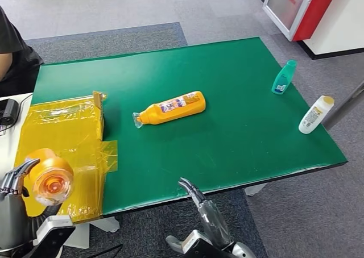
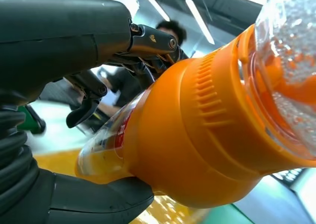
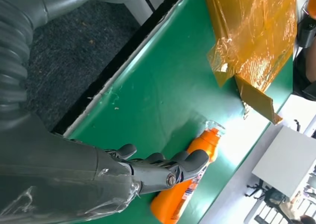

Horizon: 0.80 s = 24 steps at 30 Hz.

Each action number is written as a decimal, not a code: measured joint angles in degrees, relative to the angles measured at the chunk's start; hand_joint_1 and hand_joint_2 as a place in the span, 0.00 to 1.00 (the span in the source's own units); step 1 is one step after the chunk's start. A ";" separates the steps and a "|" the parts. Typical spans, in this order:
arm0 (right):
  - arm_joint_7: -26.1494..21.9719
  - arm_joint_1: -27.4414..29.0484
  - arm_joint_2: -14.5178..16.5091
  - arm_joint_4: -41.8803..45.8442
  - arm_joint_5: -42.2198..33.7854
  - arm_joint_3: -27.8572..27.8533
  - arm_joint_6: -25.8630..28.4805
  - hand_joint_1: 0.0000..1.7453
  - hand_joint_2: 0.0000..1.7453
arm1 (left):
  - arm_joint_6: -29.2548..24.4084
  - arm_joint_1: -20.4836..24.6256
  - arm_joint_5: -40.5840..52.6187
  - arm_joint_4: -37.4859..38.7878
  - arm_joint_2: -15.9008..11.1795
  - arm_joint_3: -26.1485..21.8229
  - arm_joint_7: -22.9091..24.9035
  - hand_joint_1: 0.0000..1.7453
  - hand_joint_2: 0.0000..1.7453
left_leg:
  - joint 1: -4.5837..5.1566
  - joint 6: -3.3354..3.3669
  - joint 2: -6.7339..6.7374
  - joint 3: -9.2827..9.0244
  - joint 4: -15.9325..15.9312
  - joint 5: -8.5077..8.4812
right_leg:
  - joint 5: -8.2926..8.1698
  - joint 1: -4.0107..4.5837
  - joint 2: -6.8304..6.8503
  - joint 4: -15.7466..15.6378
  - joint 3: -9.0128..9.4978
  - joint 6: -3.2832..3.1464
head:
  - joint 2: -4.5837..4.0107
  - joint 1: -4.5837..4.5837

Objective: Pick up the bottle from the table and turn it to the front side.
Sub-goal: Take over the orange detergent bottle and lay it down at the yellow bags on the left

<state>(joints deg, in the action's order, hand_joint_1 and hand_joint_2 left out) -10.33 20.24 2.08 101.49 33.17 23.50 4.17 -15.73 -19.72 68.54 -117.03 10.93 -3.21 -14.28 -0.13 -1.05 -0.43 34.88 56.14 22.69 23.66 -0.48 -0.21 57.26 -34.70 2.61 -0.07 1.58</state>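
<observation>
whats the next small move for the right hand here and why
Probably keep the right hand about where it is, near the table's front edge. That hand is empty with its fingertips over the near edge of the green mat, while the left hand already holds an orange bottle.

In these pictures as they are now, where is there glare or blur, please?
Head view: sharp, with soft sheen on the yellow film. Left wrist view: the held bottle's clear cap is very close and blurred. Right wrist view: bright glare on the green table beside the lying orange bottle.
</observation>
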 joint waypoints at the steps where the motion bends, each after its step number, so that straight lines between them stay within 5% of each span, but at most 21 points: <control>1: 0.08 0.08 -0.02 0.09 -0.18 -0.01 -0.16 0.00 1.00 | -0.49 0.51 2.44 0.10 -0.20 0.02 1.41 0.97 1.00 | 0.00 0.00 0.00 0.00 0.00 0.00 | 0.00 0.00 0.00 0.00 0.00 0.00 | 0.00 -0.01; 6: 0.57 -0.02 -0.37 0.14 -0.83 0.38 -0.96 0.00 1.00 | -1.24 3.54 15.59 2.64 -1.24 0.54 9.96 0.98 1.00 | 0.00 -0.01 0.00 -0.01 0.00 -0.01 | -0.01 0.00 0.00 0.00 0.00 0.00 | 0.00 -0.01; 12: 1.47 -0.81 -1.30 -0.03 -1.77 1.63 -1.04 0.00 1.00 | -0.80 6.59 20.40 7.74 -2.72 1.44 15.58 1.00 1.00 | 0.00 -0.01 0.00 -0.01 0.00 -0.02 | -0.02 0.00 0.00 0.00 0.00 0.00 | 0.00 -0.01; 24: 2.16 -3.60 -3.87 -1.50 -3.60 5.22 -1.17 0.00 1.00 | 0.58 12.58 21.33 19.75 -13.02 6.78 30.60 1.00 1.00 | -0.01 -0.03 0.01 0.00 0.00 -0.03 | -0.02 0.01 -0.01 0.00 -0.02 -0.01 | 0.00 -0.01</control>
<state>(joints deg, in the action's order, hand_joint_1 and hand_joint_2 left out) -8.17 16.64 -1.79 100.00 29.57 28.72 3.01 -15.15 -7.13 89.87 -97.28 -2.09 3.57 16.32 -0.14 -1.08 -0.42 34.88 56.14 22.66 23.64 -0.47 -0.23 57.26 -34.72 2.60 -0.07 1.57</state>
